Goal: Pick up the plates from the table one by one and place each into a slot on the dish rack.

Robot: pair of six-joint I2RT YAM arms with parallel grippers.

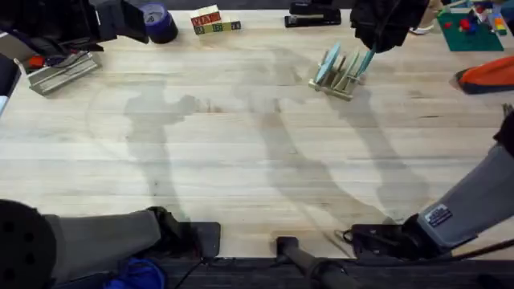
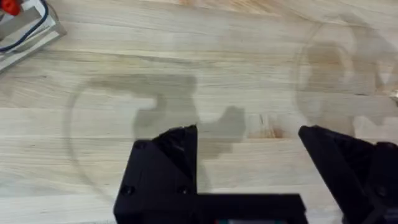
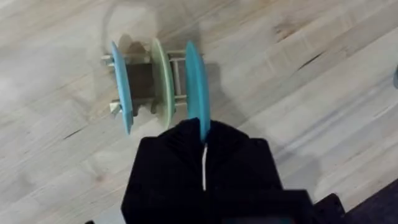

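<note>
The pale wooden dish rack (image 1: 339,80) (image 3: 144,84) stands near the back edge of the table (image 1: 241,144), just right of centre. A paler blue plate (image 1: 328,64) (image 3: 120,87) and a pale green plate (image 3: 160,81) stand upright in its slots. My right gripper (image 1: 373,44) (image 3: 203,129) hovers over the rack, shut on the rim of a turquoise plate (image 1: 366,61) (image 3: 194,84). That plate stands on edge at the rack's end slot. My left gripper (image 1: 193,237) (image 2: 247,134) is open and empty, high over bare wood near the back edge.
A grey wire tray (image 1: 60,72) (image 2: 25,28) lies at the far left. A dark blue tape roll (image 1: 161,22), lettered blocks (image 1: 215,22) and a black stapler (image 1: 313,16) line the back edge. An orange object (image 1: 490,76) sits at the right.
</note>
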